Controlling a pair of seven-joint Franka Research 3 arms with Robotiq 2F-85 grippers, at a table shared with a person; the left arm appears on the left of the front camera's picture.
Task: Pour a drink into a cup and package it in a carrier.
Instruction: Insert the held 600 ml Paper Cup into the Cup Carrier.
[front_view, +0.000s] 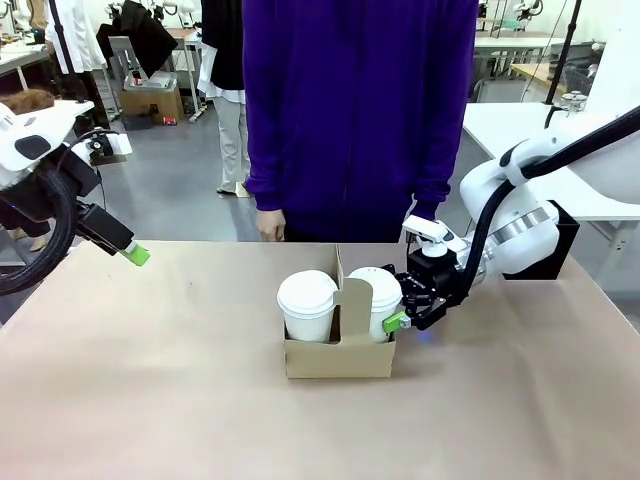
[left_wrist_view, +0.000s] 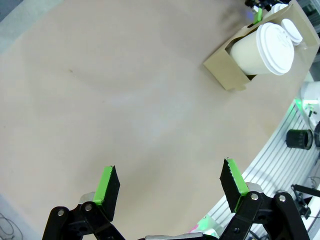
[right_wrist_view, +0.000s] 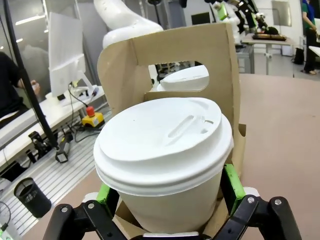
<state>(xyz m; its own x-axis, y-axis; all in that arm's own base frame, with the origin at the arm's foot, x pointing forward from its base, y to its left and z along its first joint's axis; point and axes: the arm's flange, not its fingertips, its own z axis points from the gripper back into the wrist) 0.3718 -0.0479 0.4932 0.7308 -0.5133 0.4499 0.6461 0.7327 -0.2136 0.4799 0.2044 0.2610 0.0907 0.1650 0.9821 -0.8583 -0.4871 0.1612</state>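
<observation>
A brown cardboard carrier (front_view: 335, 360) stands at the table's middle with an upright handle. Two white lidded cups sit in its slots, one on the left (front_view: 307, 300) and one on the right (front_view: 375, 290). My right gripper (front_view: 400, 308) reaches in from the right, open, its green pads flanking the right cup. The right wrist view has that cup (right_wrist_view: 165, 145) between the open fingers of my right gripper (right_wrist_view: 167, 192), with the carrier handle (right_wrist_view: 165, 55) behind it. My left gripper (front_view: 137, 254) hovers open at the far left, holding nothing. The drink is hidden under the lids.
A person in a purple top (front_view: 360, 110) stands at the far edge, one hand (front_view: 268, 225) hanging near the table. In the left wrist view, my left gripper (left_wrist_view: 170, 185) looks over bare table (left_wrist_view: 125, 100) toward the carrier (left_wrist_view: 225, 70).
</observation>
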